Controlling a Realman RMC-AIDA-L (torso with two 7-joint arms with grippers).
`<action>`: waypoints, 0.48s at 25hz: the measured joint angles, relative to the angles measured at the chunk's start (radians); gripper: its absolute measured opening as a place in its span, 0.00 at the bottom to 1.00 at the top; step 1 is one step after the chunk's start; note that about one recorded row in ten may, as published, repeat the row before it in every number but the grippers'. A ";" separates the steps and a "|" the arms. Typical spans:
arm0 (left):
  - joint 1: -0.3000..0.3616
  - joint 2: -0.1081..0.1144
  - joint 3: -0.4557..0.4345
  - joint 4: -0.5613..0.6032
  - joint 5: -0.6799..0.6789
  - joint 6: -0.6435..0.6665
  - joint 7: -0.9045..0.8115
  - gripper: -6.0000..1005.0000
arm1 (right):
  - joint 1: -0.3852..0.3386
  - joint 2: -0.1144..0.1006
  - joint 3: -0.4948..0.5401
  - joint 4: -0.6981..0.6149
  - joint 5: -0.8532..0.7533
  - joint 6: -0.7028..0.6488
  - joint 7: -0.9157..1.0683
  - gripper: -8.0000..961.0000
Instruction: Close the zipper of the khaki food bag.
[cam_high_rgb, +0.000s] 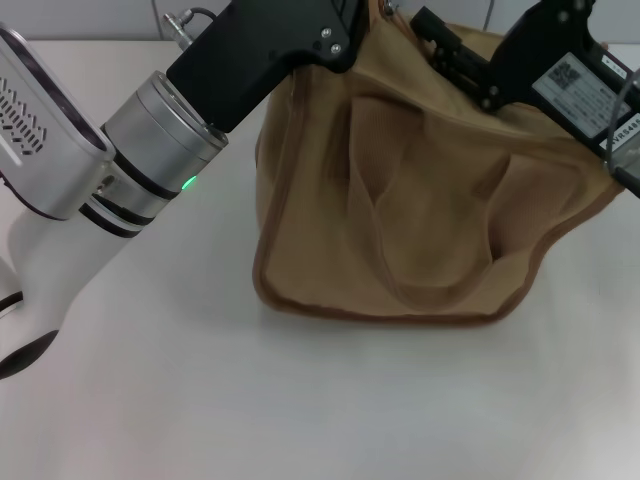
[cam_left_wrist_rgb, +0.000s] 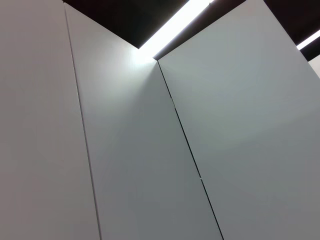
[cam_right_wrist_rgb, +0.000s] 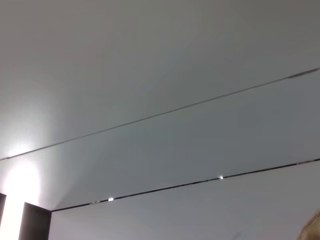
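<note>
The khaki food bag stands on the white table, right of centre in the head view, with brown piping along its base and a handle loop hanging down its front. My left gripper reaches in from the left to the bag's top left edge. My right gripper is at the bag's top right edge. The zipper and its pull tab are hidden behind the grippers and the upper frame edge. Both wrist views show grey panels, bright light strips and dark ceiling; a tan sliver shows in one corner of the right wrist view.
My left arm's silver and white links cross the left side of the table. A tiled wall stands behind the bag. White tabletop lies in front of the bag.
</note>
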 joint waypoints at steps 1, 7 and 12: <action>-0.001 0.000 0.000 -0.001 0.000 0.000 0.000 0.08 | 0.008 0.001 -0.005 0.001 0.000 0.009 0.001 0.77; -0.003 0.000 0.000 -0.001 0.000 0.000 0.000 0.08 | 0.036 0.002 -0.018 0.010 -0.001 0.025 0.002 0.76; -0.004 0.000 0.000 -0.003 0.000 -0.004 0.000 0.08 | 0.056 0.003 -0.043 0.014 0.000 0.027 0.001 0.75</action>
